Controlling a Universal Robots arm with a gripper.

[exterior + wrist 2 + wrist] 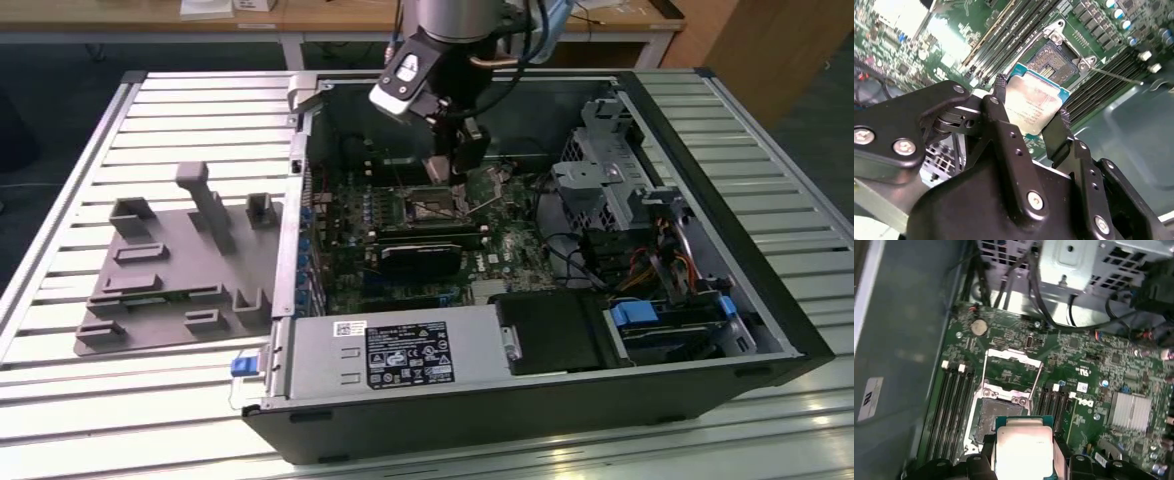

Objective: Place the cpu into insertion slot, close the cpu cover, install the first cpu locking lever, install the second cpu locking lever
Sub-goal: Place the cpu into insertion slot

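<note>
The gripper (1031,100) has its 2 fingers (1006,130) clamped on opposite edges of the cpu (1036,107), poised above the insertion slot (1054,62) for seating. The cpu cover (1013,355) lies swung open, exposing the socket.

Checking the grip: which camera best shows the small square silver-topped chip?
The second wrist view: the small square silver-topped cpu sits between the fingers of the gripper. The first wrist view catches its glare-lit top; in the exterior view it is too small to tell.

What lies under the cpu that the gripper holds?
The insertion slot, its visible part empty, with the cover raised beyond it. The cpu, clamped in the gripper, hides the slot's near part.
</note>
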